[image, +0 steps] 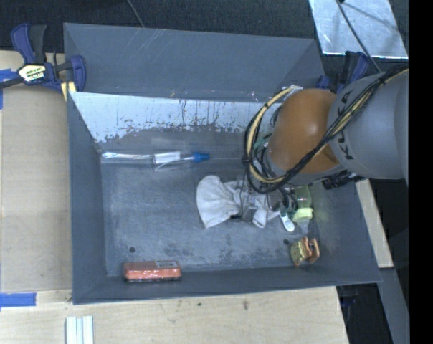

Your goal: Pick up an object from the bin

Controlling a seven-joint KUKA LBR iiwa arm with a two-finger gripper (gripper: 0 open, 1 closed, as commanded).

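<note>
My gripper [248, 205] is low in the right half of the bin, under the orange-brown cover on the wrist. It sits on the right end of a crumpled white cloth [215, 201], which spreads out to its left on the bin floor. Part of the cloth also shows just right of the gripper. A small green and yellow thing with a white tip [298, 213] lies close by on the right. Below that rests a small brass-coloured metal piece [305, 251].
A clear tube with a blue cap [161, 159] lies along the back wall at the left. A copper-coloured bar [152, 271] rests against the front wall at the lower left. The arm and its cables cover the bin's right back corner.
</note>
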